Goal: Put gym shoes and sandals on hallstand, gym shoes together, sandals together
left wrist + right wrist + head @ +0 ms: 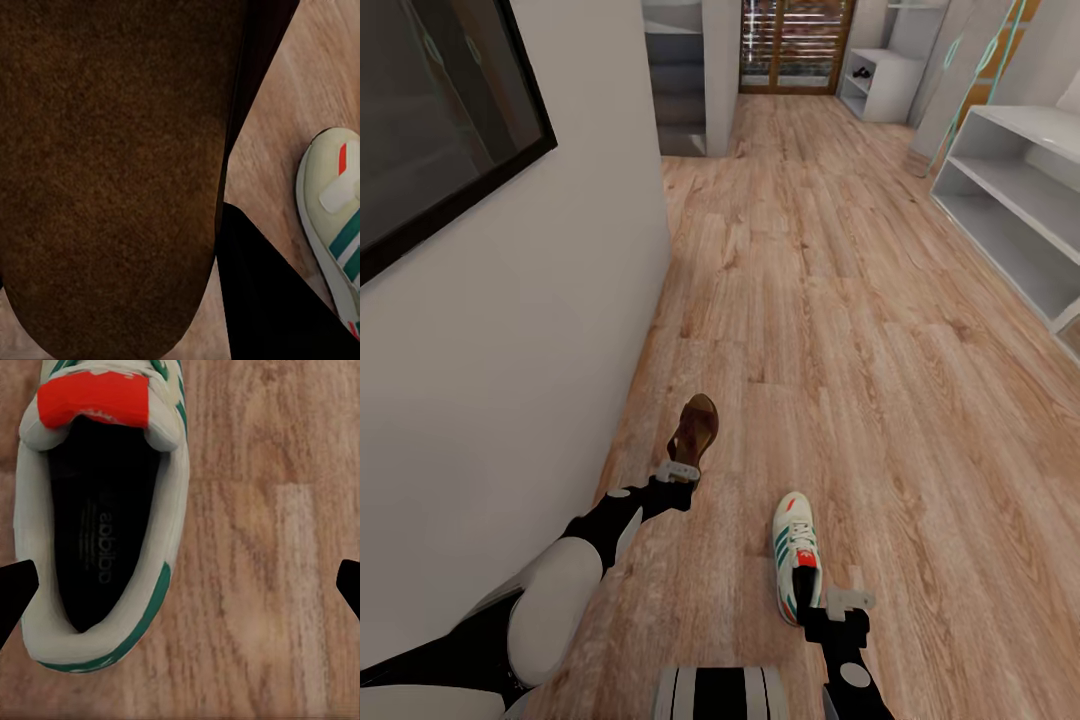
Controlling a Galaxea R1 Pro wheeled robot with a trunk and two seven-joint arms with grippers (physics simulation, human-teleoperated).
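Observation:
One sandal (694, 432), brown with a dark strap, hangs tilted just above the corridor floor (830, 300) with my left gripper (680, 466) shut on its heel end. Its brown sole (112, 172) takes up most of the left wrist view. A gym shoe (796, 556), white with green stripes and a red tongue patch, lies on the planks to the right of the sandal; it also shows as the gym shoe (336, 225) beside the sandal. My right gripper (847, 600) hovers open at the shoe's heel (97, 547), its fingertips (15, 596) spread wide. The hallstand (1000, 190) stands at the right wall.
A white wall (510, 330) with a dark framed panel (440, 120) runs close on my left. A low white shelf unit (882, 85) and a wooden slatted door (795, 45) are at the corridor's far end, a grey cabinet (685, 80) beside them.

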